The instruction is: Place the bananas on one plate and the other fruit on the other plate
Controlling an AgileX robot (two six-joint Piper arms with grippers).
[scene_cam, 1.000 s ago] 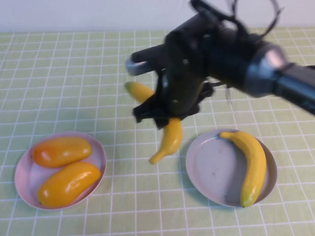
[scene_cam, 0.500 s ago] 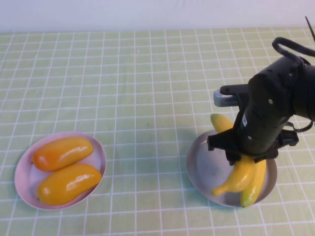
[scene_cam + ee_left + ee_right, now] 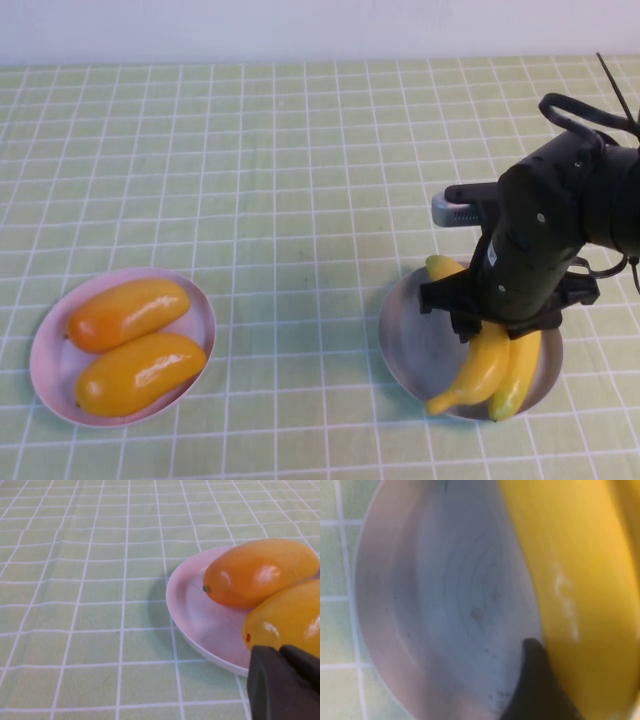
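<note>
My right gripper [image 3: 492, 322] is opening and lets go of one banana [image 3: 478, 366] in the grey-blue plate [image 3: 402, 345], beside the second banana [image 3: 520, 368] that lies in that plate. In the right wrist view this banana [image 3: 570, 580] fills the right part of the frame next to one dark finger [image 3: 535, 680], in the plate. The two orange mango-like fruits [image 3: 128, 312] [image 3: 140, 373] lie on the pink plate [image 3: 40, 372]. My left gripper [image 3: 281, 651] is shut and empty, just beside the pink plate [image 3: 192, 615] and the fruits [image 3: 260, 572] [image 3: 290, 622]; it is out of the high view.
A green checked cloth [image 3: 280, 180] covers the whole table. The two plates stand near the front edge, one at the left and one at the right, with open cloth between and behind them. A pale wall runs along the back.
My right arm has carried the banana from the table's middle to the right and down over the grey-blue plate, where it now lies beside the other banana. The left side has not changed.
</note>
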